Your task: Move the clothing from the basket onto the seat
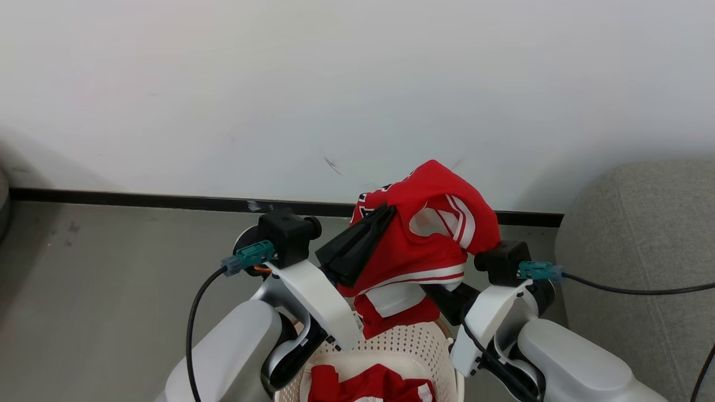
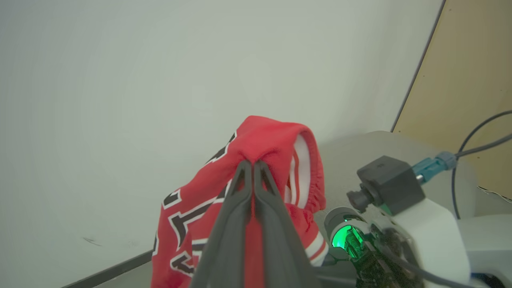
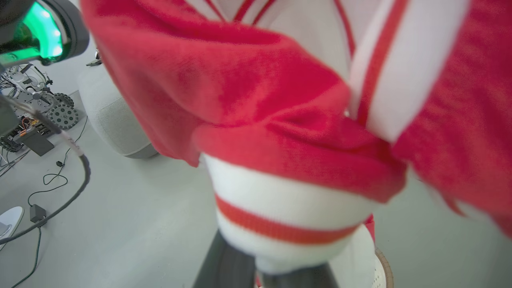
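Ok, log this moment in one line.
left end effector: shut on garment; right end effector: shut, tips under its hem; garment: held above basket; basket: more red clothing inside

Head looks down; wrists closely face clothing point(image 1: 419, 251).

Both pale forearms up, angled inward toward each other. Left gripper point(image 2: 253, 165) fingers pressed together, pinching a fold of the red garment point(image 2: 272, 138). Right gripper point(image 1: 449, 301) closed, tips buried under fabric, grip unclear.
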Motion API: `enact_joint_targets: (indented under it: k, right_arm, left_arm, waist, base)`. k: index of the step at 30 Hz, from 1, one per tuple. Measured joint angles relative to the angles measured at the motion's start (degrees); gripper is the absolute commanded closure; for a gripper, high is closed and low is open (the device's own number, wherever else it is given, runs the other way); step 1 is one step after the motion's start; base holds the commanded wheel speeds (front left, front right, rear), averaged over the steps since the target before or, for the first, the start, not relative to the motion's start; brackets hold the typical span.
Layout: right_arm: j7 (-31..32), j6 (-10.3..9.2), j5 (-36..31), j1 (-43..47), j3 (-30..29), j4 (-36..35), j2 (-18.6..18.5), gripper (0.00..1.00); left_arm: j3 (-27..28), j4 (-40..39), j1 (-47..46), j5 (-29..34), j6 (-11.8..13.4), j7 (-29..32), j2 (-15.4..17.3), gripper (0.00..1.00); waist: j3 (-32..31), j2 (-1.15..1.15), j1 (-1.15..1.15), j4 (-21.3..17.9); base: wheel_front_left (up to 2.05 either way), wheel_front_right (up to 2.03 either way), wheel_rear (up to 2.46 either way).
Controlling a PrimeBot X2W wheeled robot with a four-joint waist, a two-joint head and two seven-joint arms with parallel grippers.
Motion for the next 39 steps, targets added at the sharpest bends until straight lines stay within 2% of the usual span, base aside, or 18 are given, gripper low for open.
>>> enact_joint_targets:
  k: [16,17,18,19,20,21,22,39]
  right_arm:
    - [0.0,0.0,-1.5,0.5,-5.5,-4.4,-2.7,1.0]
    - [0.0,0.0,-1.7,0.6,-5.5,-4.6,-2.9,1.0]
    - [0.0,0.0,-1.7,0.8,-5.7,-4.8,-3.2,1.0]
    - [0.0,0.0,-1.8,1.3,-6.1,-5.1,-3.5,1.0]
    - [0.0,0.0,-1.8,1.7,-6.6,-5.3,-3.7,1.0]
    - [0.0,0.0,-1.8,2.0,-7.2,-5.5,-3.9,1.0]
    - [0.0,0.0,-1.8,2.3,-7.8,-5.7,-4.1,1.0]
    - [0.0,0.0,-4.2,6.3,-17.5,-10.3,-7.3,1.0]
  left_arm:
    - [0.2,1.3,2.4,-0.5,0.3,0.9,1.2,1.0]
    - [0.2,1.3,2.7,-0.5,0.3,0.9,1.2,0.96]
    - [0.2,1.3,3.1,-0.5,0.3,0.9,1.3,0.89]
    - [0.1,1.3,3.3,-0.5,0.3,0.9,1.3,0.68]
    - [0.1,1.3,3.5,-0.6,0.3,0.9,1.3,0.59]
    - [0.0,1.3,3.5,-1.0,0.3,0.9,1.3,0.25]
    - [0.0,1.3,3.6,-1.0,0.3,0.9,1.3,0.0]
    - [-0.7,1.4,5.5,-1.0,0.3,0.8,2.8,0.0]
  waist:
    - [-0.2,0.0,0.0,-2.1]
    - [-0.2,0.0,0.0,-2.3]
    - [-0.3,0.0,0.0,-2.5]
    - [-0.3,0.0,0.0,-2.7]
    - [-0.3,0.0,0.0,-2.9]
    - [-0.4,0.0,0.0,-3.1]
    - [-0.4,0.0,0.0,-3.3]
    - [-0.7,0.0,0.0,-7.4]
  base:
    - [0.0,0.0,0.0]
    - [0.0,0.0,0.0]
    - [0.0,0.0,0.0]
    - [0.0,0.0,0.0]
    - [0.0,0.0,0.0]
    - [0.0,0.0,0.0]
    - [0.0,0.0,0.0]
    - [0.0,0.0,0.0]
